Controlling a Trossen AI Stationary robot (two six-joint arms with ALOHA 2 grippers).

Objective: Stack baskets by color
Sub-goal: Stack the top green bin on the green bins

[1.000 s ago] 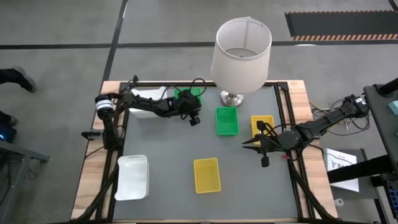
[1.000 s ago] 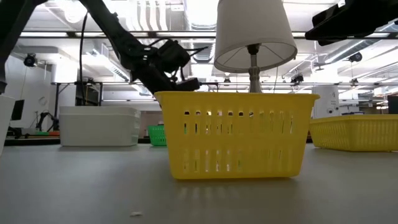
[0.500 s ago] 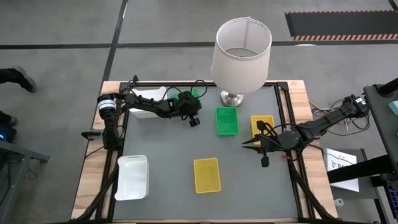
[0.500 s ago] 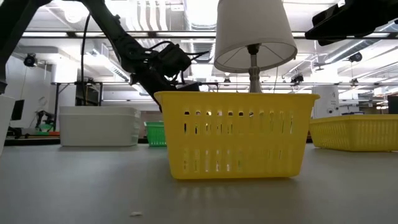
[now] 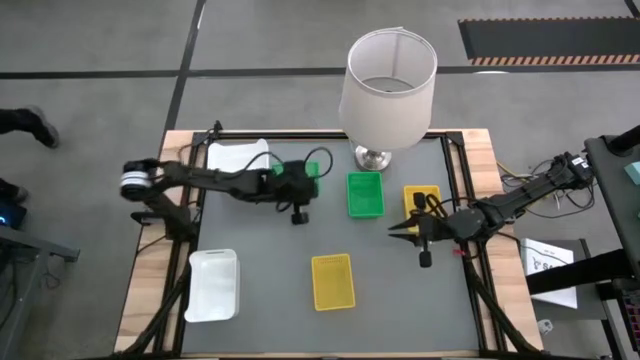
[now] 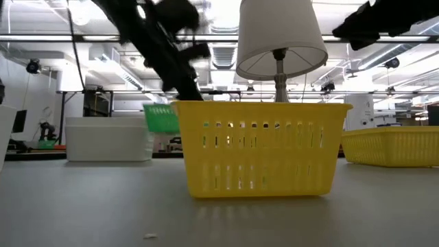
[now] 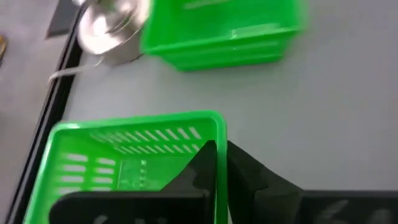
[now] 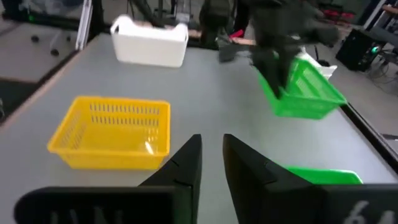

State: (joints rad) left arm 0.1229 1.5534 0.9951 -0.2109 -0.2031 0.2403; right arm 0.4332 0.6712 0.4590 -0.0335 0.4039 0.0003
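My left gripper [image 5: 303, 180] is shut on a green basket [image 5: 314, 168], which hangs above the far middle of the table and shows raised in the low view [image 6: 160, 118]. A second green basket [image 5: 365, 194] rests on its base just to its right. One yellow basket [image 5: 333, 282] stands near the front middle. Another [image 5: 421, 203] stands at the right, beside my right gripper [image 5: 397, 228]. My right gripper is open and holds nothing. White baskets sit at the near left [image 5: 213, 285] and far left [image 5: 238, 157]. My left gripper pinches one side wall of the green basket [image 7: 217, 140] near a corner, with one finger inside the basket and one outside. The fingers slant down from the table's left. The basket is lifted clear of the table and hangs tilted [image 8: 303, 93].
A tall lamp with a white shade [image 5: 388, 75] stands at the far middle, its metal foot [image 5: 373, 157] just behind the standing green basket. The middle of the grey mat [image 5: 260, 240] has free room. A black frame runs along the table's edges.
My left gripper has taken the green basket off the table and carried it up, toward the near edge. The basket now hangs clear and tilted. My right arm has kept still.
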